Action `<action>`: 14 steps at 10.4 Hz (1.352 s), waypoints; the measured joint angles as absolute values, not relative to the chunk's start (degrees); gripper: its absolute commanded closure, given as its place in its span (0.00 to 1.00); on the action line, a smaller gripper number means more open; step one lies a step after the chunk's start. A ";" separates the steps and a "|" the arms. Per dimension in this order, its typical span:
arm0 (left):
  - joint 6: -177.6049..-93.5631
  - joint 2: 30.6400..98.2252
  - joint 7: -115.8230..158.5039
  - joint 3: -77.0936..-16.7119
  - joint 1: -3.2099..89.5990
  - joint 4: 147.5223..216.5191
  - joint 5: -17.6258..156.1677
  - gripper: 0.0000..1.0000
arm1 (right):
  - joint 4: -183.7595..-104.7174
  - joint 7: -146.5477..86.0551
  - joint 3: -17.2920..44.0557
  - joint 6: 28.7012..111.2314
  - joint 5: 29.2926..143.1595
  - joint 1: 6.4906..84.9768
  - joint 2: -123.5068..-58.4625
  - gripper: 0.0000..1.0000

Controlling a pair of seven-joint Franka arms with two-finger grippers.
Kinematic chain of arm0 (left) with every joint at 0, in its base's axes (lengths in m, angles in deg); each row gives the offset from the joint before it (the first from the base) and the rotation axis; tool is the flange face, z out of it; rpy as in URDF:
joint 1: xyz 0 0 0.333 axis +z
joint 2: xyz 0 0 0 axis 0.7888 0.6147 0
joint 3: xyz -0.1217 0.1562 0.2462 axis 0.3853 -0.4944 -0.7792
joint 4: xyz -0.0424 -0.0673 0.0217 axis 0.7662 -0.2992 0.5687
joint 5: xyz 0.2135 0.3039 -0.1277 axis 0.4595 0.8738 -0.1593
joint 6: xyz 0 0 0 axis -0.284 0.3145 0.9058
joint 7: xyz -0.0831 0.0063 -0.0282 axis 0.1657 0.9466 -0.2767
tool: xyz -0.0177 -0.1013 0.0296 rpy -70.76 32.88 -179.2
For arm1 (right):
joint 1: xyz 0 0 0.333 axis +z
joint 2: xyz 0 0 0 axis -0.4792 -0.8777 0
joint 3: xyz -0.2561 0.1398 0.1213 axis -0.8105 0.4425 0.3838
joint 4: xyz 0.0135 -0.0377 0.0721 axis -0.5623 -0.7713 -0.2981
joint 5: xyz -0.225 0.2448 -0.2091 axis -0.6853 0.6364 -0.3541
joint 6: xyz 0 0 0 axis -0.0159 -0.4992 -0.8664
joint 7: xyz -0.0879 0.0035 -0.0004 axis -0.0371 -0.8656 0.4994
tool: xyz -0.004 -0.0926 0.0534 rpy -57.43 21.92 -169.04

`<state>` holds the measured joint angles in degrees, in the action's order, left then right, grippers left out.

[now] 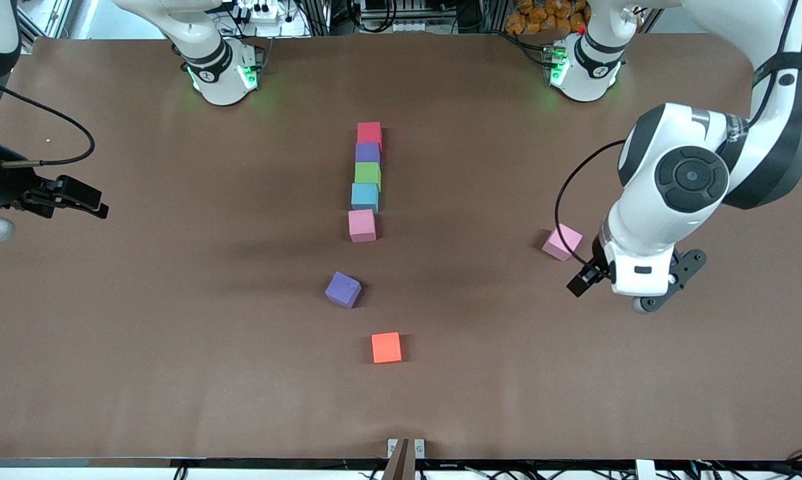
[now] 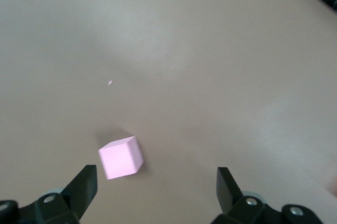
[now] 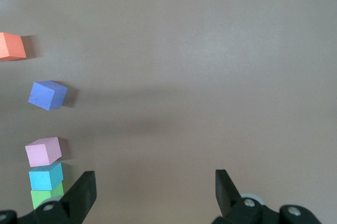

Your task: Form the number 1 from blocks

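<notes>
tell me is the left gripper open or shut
Open: the left gripper shows both fingers spread wide, holding nothing, over the table by the loose pink block.

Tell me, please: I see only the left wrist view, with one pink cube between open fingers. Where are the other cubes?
Observer: Five stand in a column at mid-table: red, purple, green, light blue, pink.
Operator: Any loose cubes?
Observer: Yes, a purple cube and an orange cube, both nearer the front camera than the column.
Operator: And the right gripper?
Observer: The right gripper waits open at its own end of the table, holding nothing.
</notes>
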<state>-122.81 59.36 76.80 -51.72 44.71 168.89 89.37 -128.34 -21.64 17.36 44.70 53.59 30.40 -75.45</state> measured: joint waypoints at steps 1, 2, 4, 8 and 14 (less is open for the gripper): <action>-122.78 56.26 75.45 -51.70 44.74 172.90 87.79 0.00 | -128.25 -21.40 17.37 44.66 53.59 30.42 -75.35 0.00; -122.77 52.62 73.13 -51.74 44.77 177.03 86.17 0.00 | -128.18 -21.36 17.36 44.63 53.59 30.43 -75.22 0.00; -122.75 45.07 67.70 -52.38 45.22 183.97 83.73 0.00 | -127.94 -21.32 17.33 44.51 53.59 30.42 -75.03 0.00; -122.53 37.15 51.16 -56.60 45.64 184.90 80.30 0.00 | -127.55 -21.30 17.34 44.43 53.59 30.42 -74.98 0.00; -108.66 35.17 29.77 -60.83 45.79 173.18 80.30 0.00 | -127.44 -21.25 17.26 44.41 53.59 30.37 -74.98 0.00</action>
